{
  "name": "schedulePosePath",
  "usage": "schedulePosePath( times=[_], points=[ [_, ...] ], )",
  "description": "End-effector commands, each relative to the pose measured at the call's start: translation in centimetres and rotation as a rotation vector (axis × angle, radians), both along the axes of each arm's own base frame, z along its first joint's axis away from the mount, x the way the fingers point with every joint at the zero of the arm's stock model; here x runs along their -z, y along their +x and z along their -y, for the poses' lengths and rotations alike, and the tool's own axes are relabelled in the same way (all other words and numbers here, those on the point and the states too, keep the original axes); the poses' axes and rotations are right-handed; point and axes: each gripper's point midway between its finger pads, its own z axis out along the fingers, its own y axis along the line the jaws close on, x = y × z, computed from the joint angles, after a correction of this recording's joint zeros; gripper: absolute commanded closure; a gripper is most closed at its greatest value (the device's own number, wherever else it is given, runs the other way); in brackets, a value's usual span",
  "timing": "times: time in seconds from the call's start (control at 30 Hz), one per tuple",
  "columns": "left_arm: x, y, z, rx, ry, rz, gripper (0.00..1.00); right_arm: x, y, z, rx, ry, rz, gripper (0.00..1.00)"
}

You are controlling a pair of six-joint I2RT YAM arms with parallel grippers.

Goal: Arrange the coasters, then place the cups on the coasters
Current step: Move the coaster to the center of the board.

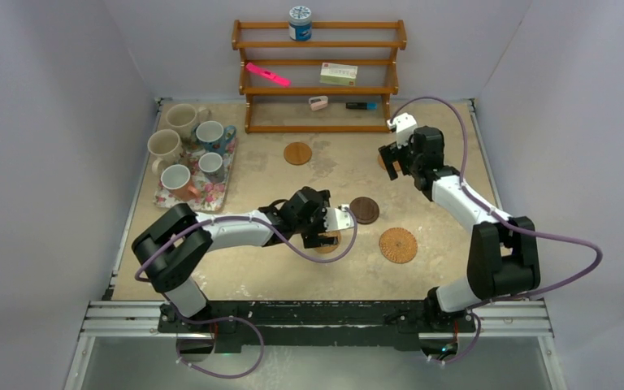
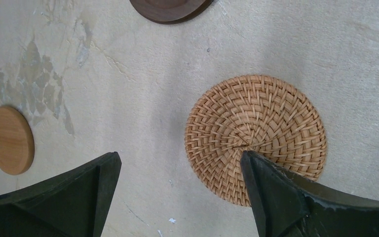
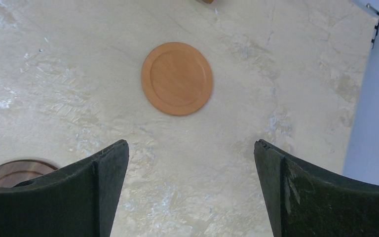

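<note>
1. Tan woven coaster (image 2: 255, 133) lies on the table (image 2: 143, 98) under the left gripper (image 2: 178, 157), whose jaws stand wide and hold nothing; one finger covers its edge.
2. We see the right gripper (image 3: 191, 144) likewise spread and empty, a wooden coaster (image 3: 176, 78) just ahead of it.
3. Between the arms sits the dark coaster (image 1: 364, 210), with a second woven one (image 1: 397, 244) near it and a second wooden one (image 1: 297, 153) before the shelf (image 1: 318, 91).
4. Five cups (image 1: 177, 179) crowd on and beside the floral mat (image 1: 211, 195), none on a coaster.
5. On the shelf we make out a canister (image 1: 299, 23), a pink marker (image 1: 268, 75) and a box (image 1: 338, 74); two smaller items are unclear.
</note>
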Motion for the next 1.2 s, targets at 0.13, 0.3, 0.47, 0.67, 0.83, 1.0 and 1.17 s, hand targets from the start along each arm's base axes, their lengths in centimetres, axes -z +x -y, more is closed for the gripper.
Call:
schedulePosePath(
  times=[0.13,0.3,0.47,0.67,0.83,1.0,1.17],
  points=[
    [0.7,0.5,-1.9,-0.020,0.034,0.023,0.00,-2.0,-0.1,-0.4,-0.026,0.012,0.070,0.01],
    [1.5,0.3,-2.6,-0.010,0.069,0.015,0.00,-2.3,-0.7,-0.6,-0.040,0.021,0.083,0.01],
    [3.6,-0.7,-4.9,-0.019,0.152,-0.018,0.00,-1.8,-1.0,-1.0,-0.073,0.022,0.067,0.01],
    [3.7,-1.9,-9.0,-0.051,0.178,-0.058,0.00,-0.7,-2.0,-2.8,-0.186,0.049,0.015,0.01],
    [2.8,-2.6,-10.1,-0.047,0.131,-0.080,0.00,0.1,-2.6,-4.1,-0.247,0.058,0.001,0.01],
    [2.4,-3.1,-10.5,-0.049,0.121,-0.091,0.00,0.9,-3.6,-5.6,-0.317,0.045,-0.028,0.01],
    [1.1,-2.0,-10.3,-0.078,0.073,-0.057,0.00,2.2,-4.9,-6.6,-0.399,-0.017,-0.056,0.01]
  ],
)
